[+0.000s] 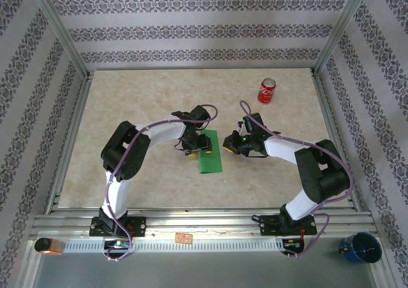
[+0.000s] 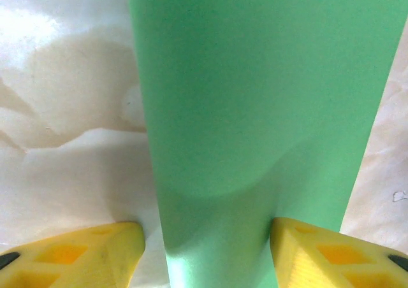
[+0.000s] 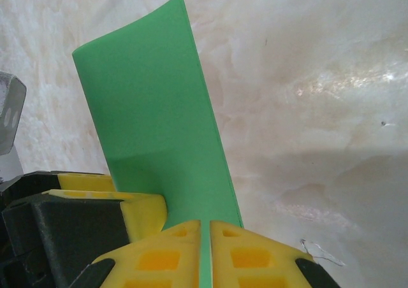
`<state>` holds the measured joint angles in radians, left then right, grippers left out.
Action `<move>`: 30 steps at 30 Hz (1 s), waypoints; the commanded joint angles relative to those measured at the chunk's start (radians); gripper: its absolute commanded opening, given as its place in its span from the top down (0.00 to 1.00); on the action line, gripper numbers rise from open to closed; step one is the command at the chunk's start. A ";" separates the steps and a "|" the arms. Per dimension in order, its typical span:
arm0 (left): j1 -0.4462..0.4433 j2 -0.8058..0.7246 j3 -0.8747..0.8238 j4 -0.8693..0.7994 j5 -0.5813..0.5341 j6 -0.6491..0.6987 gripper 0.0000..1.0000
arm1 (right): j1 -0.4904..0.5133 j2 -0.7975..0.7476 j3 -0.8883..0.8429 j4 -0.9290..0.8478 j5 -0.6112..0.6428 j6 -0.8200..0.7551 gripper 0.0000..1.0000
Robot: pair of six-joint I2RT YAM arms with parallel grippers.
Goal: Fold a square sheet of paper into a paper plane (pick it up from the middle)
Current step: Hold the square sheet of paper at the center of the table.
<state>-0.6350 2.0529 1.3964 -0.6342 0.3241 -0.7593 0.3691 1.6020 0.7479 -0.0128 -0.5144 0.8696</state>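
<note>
Green paper (image 1: 210,154), folded into a long strip, lies mid-table between the two arms. The right gripper (image 3: 204,227) has its yellow fingers nearly closed above the table, just right of the paper. The left gripper (image 2: 207,230) is spread wide, with one finger off the strip's left edge and the other on top of the strip. A red soda can (image 1: 266,91) sits well apart, far right.
</note>
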 commanded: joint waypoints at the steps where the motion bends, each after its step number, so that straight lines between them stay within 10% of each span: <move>1: -0.026 0.144 -0.084 -0.025 -0.029 0.012 0.41 | 0.002 0.020 -0.001 0.010 -0.024 0.005 0.86; 30: -0.028 0.168 -0.054 -0.032 -0.022 0.021 0.39 | 0.063 0.124 0.077 0.019 -0.085 -0.025 0.98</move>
<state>-0.6350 2.0632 1.4147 -0.6479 0.3244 -0.7589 0.4236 1.7252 0.7944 0.0116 -0.6117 0.8646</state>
